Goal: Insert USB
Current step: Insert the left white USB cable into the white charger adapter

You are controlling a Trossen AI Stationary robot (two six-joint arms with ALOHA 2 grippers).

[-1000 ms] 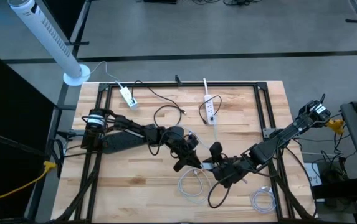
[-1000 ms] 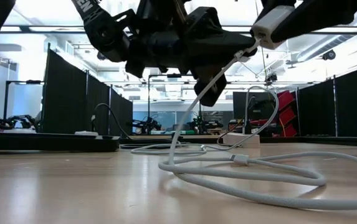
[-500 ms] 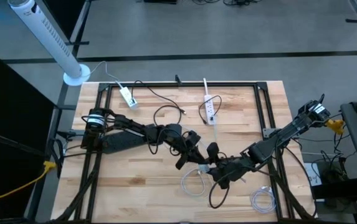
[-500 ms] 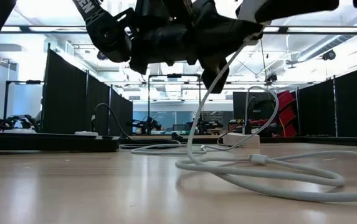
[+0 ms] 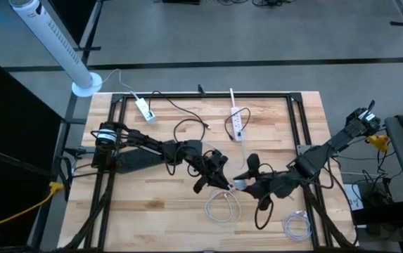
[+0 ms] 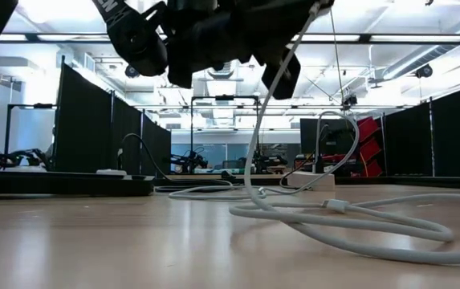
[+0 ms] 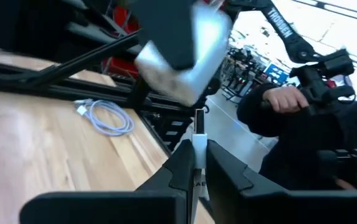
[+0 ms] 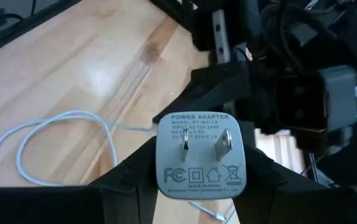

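Nearest the front edge of the table (image 5: 159, 211), a small white coiled cable (image 5: 297, 225) lies untouched at the right. Just beyond it, at the middle, sprawl the slack loops of the white USB cable (image 5: 221, 208), whose free end rises off the wood to where the two arms meet.

The right tool (image 5: 247, 184) is clenched on the white power adapter (image 8: 200, 155); in its own wrist view the fingers pinch the block from both sides, with the prongs and printed label turned toward that camera. So the port face probably looks away, toward the other arm, though I cannot see the port itself. The left tool (image 5: 212, 171) is closed on the USB plug (image 7: 197, 142), a pale tip standing out between its fingertips and pointed at the grey-white adapter body just ahead of it. Plug and adapter look near each other, and I cannot tell whether they touch.

To do this well, I'd say the right arm should hold the adapter dead still while the left arm does the fine work: square the plug to the port, bring it straight along the port's axis, and push gently. Any tilt or sideways drift would likely jam the tip against the housing. The cable needs enough slack that its loops don't tug the plug aside.

Farther back sit a white power strip (image 5: 238, 123), a small white charger (image 5: 143, 109) and thin black leads (image 5: 187, 126).
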